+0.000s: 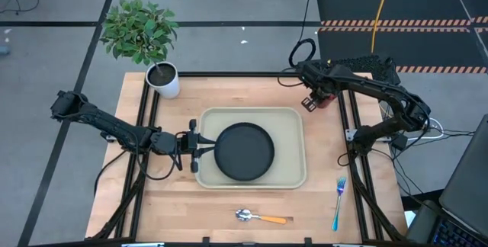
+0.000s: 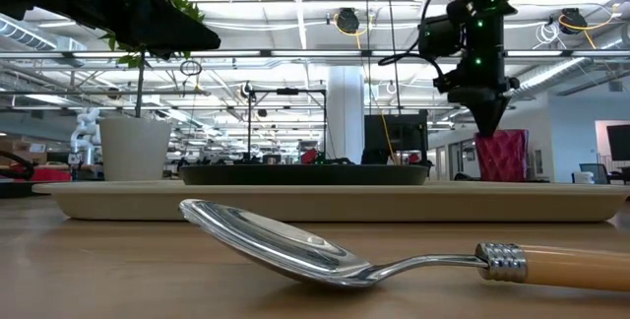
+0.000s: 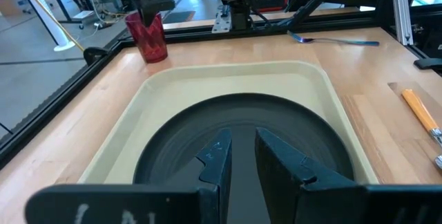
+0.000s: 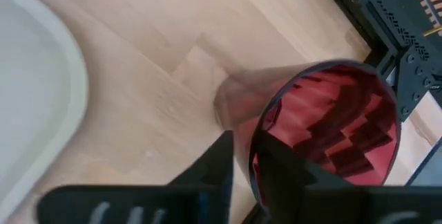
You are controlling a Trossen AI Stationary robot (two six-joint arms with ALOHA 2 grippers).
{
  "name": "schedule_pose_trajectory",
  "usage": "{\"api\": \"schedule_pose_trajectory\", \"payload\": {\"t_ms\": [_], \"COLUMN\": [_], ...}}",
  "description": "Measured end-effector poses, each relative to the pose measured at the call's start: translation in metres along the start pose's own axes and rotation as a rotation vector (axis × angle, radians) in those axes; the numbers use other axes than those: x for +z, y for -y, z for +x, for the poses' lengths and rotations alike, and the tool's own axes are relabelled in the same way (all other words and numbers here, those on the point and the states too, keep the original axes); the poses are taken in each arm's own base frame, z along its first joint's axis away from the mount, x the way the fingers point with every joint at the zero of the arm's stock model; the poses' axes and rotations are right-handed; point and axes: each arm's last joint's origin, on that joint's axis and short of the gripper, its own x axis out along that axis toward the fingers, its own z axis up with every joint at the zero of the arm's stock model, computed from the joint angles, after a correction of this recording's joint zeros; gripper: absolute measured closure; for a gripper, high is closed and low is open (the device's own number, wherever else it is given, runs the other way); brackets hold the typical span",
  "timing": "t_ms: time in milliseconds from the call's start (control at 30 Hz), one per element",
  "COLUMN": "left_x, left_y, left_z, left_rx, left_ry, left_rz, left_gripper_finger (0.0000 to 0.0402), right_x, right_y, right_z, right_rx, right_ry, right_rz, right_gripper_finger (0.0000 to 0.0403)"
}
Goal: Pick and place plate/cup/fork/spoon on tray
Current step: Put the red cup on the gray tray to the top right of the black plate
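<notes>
The black plate (image 1: pixel 244 152) lies flat in the beige tray (image 1: pixel 293 121) at the table's middle. My left gripper (image 1: pixel 207 150) reaches level over the plate's left rim, only narrowly open, with nothing seen between its fingers (image 3: pixel 215 160); whether they touch the plate, I cannot tell. The red cup (image 1: pixel 322 99) stands on the table beyond the tray's far right corner, with my right gripper (image 4: pixel 243 162) closing on it. The blue-handled fork (image 1: pixel 338 201) lies at the right, and the orange-handled spoon (image 1: pixel 259 217) lies near the front edge. My right gripper straddles the cup's wall at the rim (image 4: pixel 253 146), one finger outside the cup and one inside it. The fingers come from above, pointing steeply down. The cup stands upright with its bottom (image 3: pixel 157 57) on the table.
A white pot with a green plant (image 1: pixel 164 79) stands at the far left corner. Black frame rails (image 1: pixel 347 125) run along the table's sides. Bare wood lies between the tray and the fork.
</notes>
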Motion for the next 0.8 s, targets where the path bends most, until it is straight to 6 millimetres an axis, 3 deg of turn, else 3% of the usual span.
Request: {"api": "schedule_pose_trajectory", "payload": {"t_ms": [100,467,667,800], "left_x": [0.0,0.0,0.001,0.001], "left_y": [0.0,0.0,-0.001,-0.001], "left_z": [0.0,0.0,0.0,0.0], "left_rx": [0.0,0.003,0.015,0.021], "left_ry": [0.0,0.002,0.009,0.011], "left_rz": [-0.001,0.008,0.018,0.019], "left_gripper_finger": [0.0332,0.0332,0.0332,0.0332], "right_x": [-0.003,-0.009,-0.019,-0.021], "right_y": [-0.001,-0.009,-0.023,-0.034], "right_z": [0.004,-0.003,-0.02,-0.042], "right_rx": [-0.004,-0.016,0.06,0.081], "right_ry": [-0.016,0.015,0.066,0.113], "right_rz": [-0.021,-0.07,-0.102,-0.138], "right_gripper_finger": [0.0393,0.0401,0.0402,0.0402]}}
